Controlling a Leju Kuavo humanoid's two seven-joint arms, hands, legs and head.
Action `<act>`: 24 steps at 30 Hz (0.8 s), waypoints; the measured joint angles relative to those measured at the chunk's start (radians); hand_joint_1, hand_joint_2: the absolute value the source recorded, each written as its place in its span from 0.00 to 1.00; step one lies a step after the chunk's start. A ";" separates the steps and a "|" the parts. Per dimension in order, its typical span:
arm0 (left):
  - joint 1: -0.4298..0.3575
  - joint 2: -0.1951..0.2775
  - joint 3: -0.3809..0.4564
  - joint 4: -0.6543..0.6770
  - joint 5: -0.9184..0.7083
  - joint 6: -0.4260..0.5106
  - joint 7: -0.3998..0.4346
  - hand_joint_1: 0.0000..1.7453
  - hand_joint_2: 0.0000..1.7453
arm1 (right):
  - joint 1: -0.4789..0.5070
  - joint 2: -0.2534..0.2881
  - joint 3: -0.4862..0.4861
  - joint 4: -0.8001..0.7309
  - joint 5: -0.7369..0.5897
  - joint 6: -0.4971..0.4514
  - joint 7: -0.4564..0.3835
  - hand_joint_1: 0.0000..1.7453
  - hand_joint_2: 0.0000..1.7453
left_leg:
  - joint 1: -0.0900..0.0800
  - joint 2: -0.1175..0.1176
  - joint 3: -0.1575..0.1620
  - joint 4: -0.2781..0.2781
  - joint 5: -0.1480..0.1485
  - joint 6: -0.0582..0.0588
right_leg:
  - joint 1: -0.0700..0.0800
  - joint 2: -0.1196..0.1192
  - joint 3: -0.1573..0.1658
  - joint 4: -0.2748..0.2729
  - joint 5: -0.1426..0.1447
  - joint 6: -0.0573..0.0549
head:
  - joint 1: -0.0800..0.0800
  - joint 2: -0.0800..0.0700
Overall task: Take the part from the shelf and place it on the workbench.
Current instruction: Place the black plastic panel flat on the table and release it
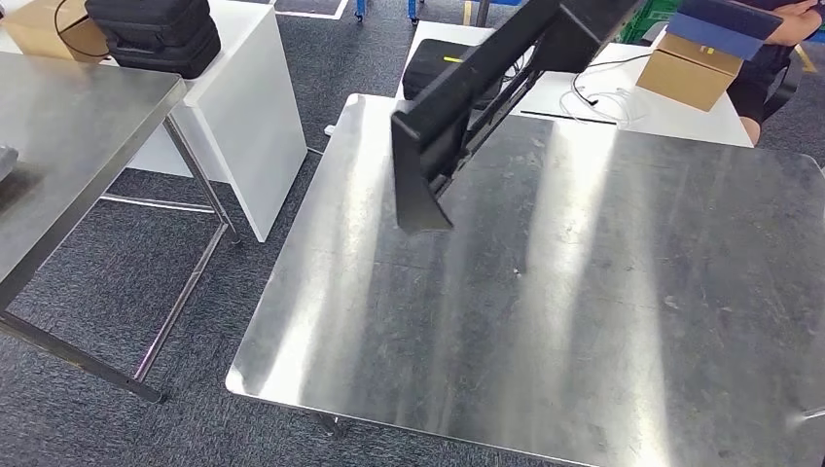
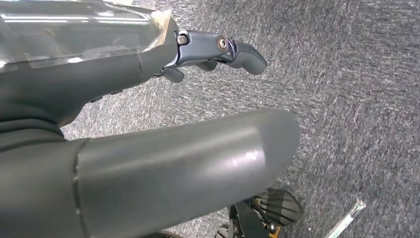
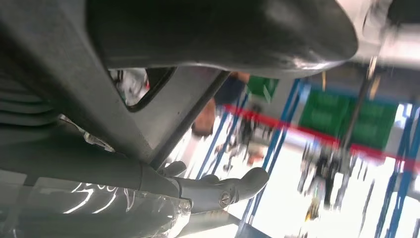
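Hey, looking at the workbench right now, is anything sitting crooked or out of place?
The long black part is not lying flat: it slants over the steel workbench, its broad lower end near the surface and the rest rising toward the far edge. The right wrist view shows the right hand around it. Whether that end touches the bench cannot be told.

dark grey fingers [image 2: 245, 55], silver screws

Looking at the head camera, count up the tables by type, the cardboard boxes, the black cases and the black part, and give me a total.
Steel tables: 2
White tables: 2
Cardboard boxes: 2
Black cases: 3
Black part: 1
Total: 10
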 joint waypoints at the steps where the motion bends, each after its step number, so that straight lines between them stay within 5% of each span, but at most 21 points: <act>1: 0.000 -0.001 0.001 0.000 0.000 0.000 0.000 0.00 0.00 | -0.008 0.010 0.007 0.020 0.001 0.026 0.000 0.00 0.00 | 0.000 0.000 0.000 0.000 0.000 0.000 | 0.000 0.000 0.000 0.000 0.000 0.000 | 0.000 0.000; 7: 0.000 -0.003 0.007 0.000 -0.001 -0.001 0.000 0.00 0.00 | -0.035 0.051 0.039 0.108 0.022 0.079 -0.020 0.00 0.00 | -0.001 0.000 0.001 0.000 0.001 -0.001 | 0.000 0.000 0.002 0.000 0.000 0.000 | 0.000 0.000; 13: -0.002 -0.006 0.010 0.000 -0.003 -0.002 0.000 0.00 0.00 | -0.033 0.099 0.073 0.177 0.094 0.033 -0.091 0.00 0.00 | -0.001 0.001 0.002 0.000 0.001 -0.001 | 0.000 0.000 0.002 0.000 0.000 0.000 | 0.000 0.000; 24: -0.004 -0.017 0.012 0.000 -0.013 0.004 0.000 0.00 0.00 | 0.148 0.182 0.176 0.224 0.202 -0.015 -0.128 0.00 0.00 | 0.001 0.000 0.005 0.000 0.002 -0.002 | 0.000 0.000 0.005 0.000 0.000 0.000 | 0.000 0.000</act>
